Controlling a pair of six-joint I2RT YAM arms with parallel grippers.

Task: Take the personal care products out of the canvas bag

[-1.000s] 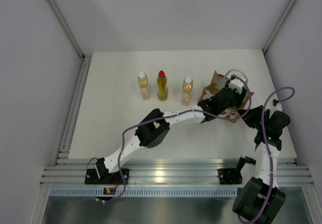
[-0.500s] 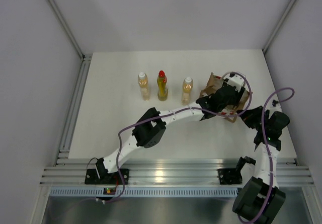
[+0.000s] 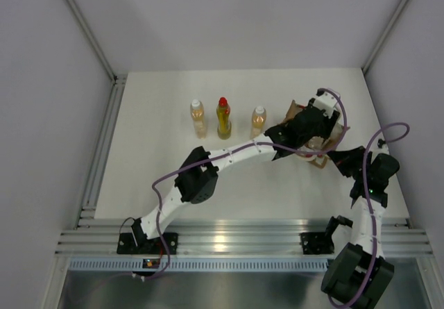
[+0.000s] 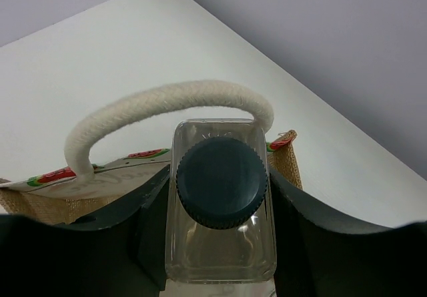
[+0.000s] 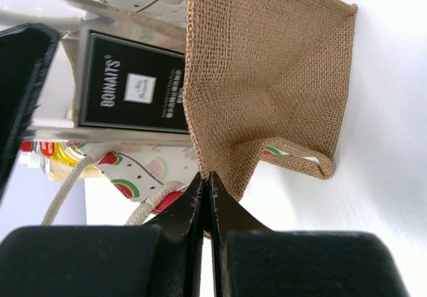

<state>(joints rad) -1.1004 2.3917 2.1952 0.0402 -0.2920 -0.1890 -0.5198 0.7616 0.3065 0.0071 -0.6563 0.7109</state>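
Your left hand (image 4: 219,233) is pinching the clear bottle (image 4: 221,182) over the canvas bag (image 5: 267,77); your right hand (image 5: 205,197) is pinching its side wall.

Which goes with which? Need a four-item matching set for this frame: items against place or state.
Items:
1. clear bottle
2. yellow bottle
3. canvas bag
4. amber bottle

Place or state:
A. middle of the standing row of three
B. edge pinched by the right gripper
C. end of the row nearest the bag
D. held between the fingers of the left gripper

Pairs: 1-D, 2-A, 3-B, 4-C
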